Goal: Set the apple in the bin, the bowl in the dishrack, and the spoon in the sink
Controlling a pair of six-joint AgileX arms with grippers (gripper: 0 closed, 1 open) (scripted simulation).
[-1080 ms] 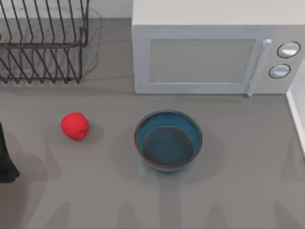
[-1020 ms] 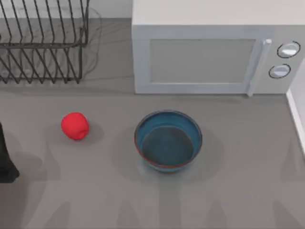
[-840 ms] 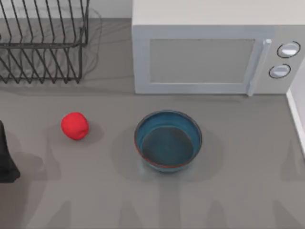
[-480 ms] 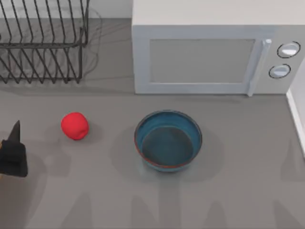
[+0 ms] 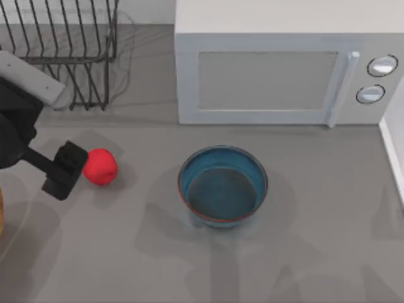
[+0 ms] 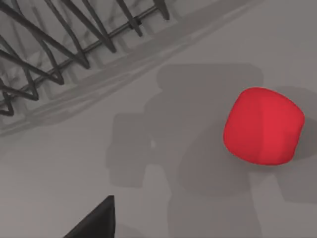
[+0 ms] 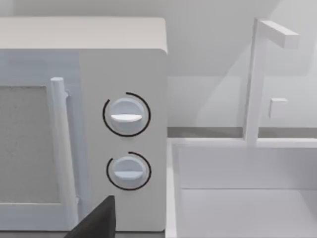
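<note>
Evidently the left gripper [image 5: 68, 169] is hanging just beside the apple [image 5: 100, 166] on the desk [image 5: 315, 252], presumably lining up a grasp for the bin, though its fingers' state cannot be told.

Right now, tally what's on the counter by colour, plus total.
Red: 1, the apple
Blue-teal: 1, the bowl
Black: 1, the dishrack
Light grey: 1, the microwave
Total: 4
The left gripper is beside the apple.
</note>
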